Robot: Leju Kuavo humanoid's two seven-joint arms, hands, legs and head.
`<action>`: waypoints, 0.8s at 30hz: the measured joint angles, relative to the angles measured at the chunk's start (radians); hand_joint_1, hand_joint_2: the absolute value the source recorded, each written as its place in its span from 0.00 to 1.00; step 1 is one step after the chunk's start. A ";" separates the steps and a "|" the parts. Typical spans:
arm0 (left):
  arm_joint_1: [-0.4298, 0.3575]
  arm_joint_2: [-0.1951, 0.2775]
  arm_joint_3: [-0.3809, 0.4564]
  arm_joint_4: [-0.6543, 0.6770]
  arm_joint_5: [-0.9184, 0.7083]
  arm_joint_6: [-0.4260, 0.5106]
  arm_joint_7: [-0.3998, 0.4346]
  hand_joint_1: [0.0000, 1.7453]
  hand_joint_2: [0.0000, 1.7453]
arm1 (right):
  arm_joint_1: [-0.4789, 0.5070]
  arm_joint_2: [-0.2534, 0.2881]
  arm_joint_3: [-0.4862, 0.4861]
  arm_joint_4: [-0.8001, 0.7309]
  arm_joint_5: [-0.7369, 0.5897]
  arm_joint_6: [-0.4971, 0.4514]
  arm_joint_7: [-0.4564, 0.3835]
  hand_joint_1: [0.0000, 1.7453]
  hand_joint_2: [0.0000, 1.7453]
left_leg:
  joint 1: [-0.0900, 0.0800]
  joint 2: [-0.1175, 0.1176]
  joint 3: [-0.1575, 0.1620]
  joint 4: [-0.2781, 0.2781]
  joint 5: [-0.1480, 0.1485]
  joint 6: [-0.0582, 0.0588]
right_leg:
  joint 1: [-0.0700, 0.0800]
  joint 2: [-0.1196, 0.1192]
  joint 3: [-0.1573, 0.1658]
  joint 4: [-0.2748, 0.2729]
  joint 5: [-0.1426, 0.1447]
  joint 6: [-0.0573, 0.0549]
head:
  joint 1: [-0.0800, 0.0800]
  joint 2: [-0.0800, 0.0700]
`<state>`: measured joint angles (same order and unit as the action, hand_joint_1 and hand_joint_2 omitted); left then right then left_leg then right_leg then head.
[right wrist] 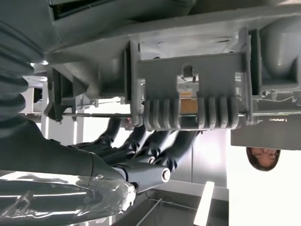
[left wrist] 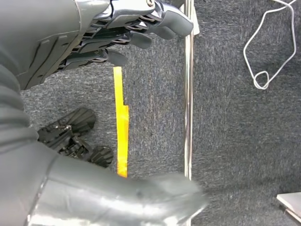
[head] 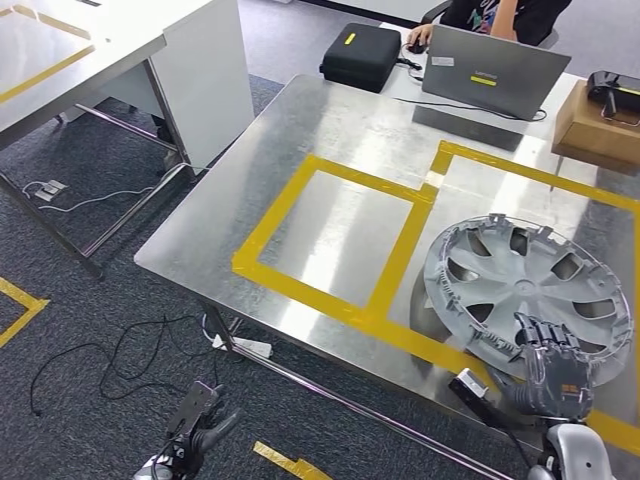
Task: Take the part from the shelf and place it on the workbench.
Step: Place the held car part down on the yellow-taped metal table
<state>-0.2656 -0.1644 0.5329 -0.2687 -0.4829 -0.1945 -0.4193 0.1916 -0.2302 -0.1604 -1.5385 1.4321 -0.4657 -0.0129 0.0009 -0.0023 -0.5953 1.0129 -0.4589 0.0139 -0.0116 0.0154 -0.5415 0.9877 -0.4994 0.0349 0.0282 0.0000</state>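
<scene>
The part is a grey plastic wheel cover [head: 528,285], lying hollow side up on the metal workbench [head: 340,130] at its near right, across a yellow tape line. My right hand [head: 555,370] grips its near rim. In the right wrist view the dark fingers [right wrist: 142,150] reach up into the ribbed rim of the cover [right wrist: 191,75], with the thumb on the other side. My left hand [head: 192,430] hangs low over the carpet beside the bench. Its fingers [left wrist: 117,33] are apart and hold nothing.
A yellow tape rectangle [head: 332,235] marks the bench's middle. A laptop [head: 490,70], a black case [head: 361,55] and a cardboard box [head: 596,125] stand along the far edge, where a person [head: 498,15] sits. A white table [head: 113,50] is at the left. Cables [head: 128,360] lie on the floor.
</scene>
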 joint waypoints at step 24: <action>0.002 0.000 0.000 0.000 -0.002 0.000 0.000 0.00 0.00 | 0.000 0.025 -0.029 -0.026 -0.116 -0.003 -0.041 0.00 0.00 | 0.000 0.000 0.000 0.000 0.000 0.000 | 0.000 0.000 0.000 0.000 0.000 0.000 | 0.000 0.000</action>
<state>-0.2640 -0.1644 0.5325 -0.2686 -0.4849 -0.1949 -0.4192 0.1920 -0.2053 -0.1895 -1.5647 1.3161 -0.4685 -0.0542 0.0009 -0.0023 -0.5953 1.0127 -0.4590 0.0139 -0.0116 0.0154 -0.5414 0.9877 -0.4998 0.0347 0.0284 0.0000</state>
